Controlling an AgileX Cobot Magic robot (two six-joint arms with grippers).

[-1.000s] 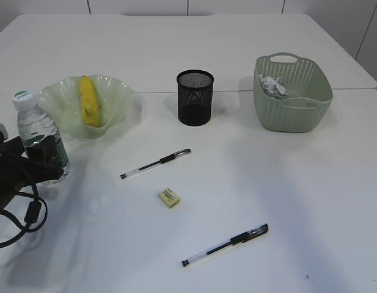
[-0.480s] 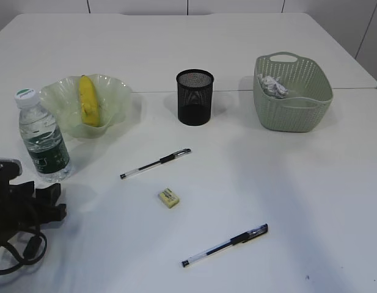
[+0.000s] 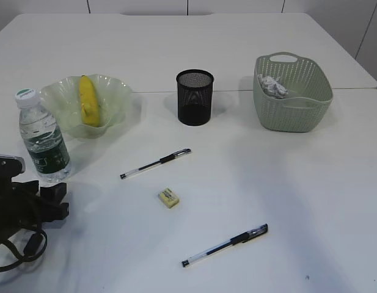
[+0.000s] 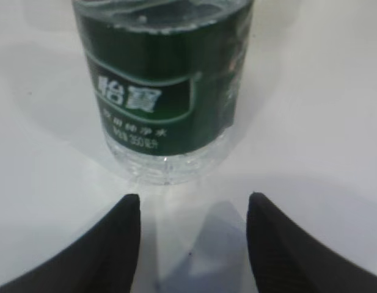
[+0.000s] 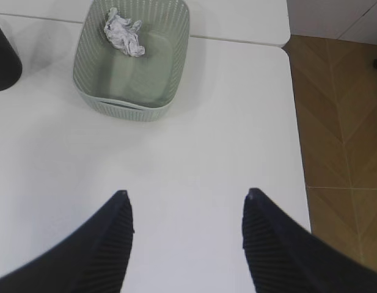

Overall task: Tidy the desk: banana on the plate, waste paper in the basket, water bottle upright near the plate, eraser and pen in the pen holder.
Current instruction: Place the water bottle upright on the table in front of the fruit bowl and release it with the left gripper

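The water bottle (image 3: 43, 137) stands upright beside the green plate (image 3: 118, 91), which holds the banana (image 3: 87, 101). My left gripper (image 3: 58, 202) is open just in front of the bottle (image 4: 167, 91), apart from it, and its jaws (image 4: 194, 204) hold nothing. Two pens (image 3: 156, 163) (image 3: 226, 245) and a yellow eraser (image 3: 168, 197) lie on the table. The black mesh pen holder (image 3: 195, 97) stands behind them. Waste paper (image 5: 123, 32) lies in the green basket (image 5: 133, 61). My right gripper (image 5: 186, 198) hovers open and empty above bare table.
The basket (image 3: 292, 91) stands at the back right, near a seam between two tables. In the right wrist view the table's right edge drops to a wooden floor (image 5: 341, 122). The pen holder (image 5: 2, 61) shows at that view's left edge.
My left gripper has let go of the bottle and drawn back toward the front edge. The bottle stays upright. The right gripper has not moved.
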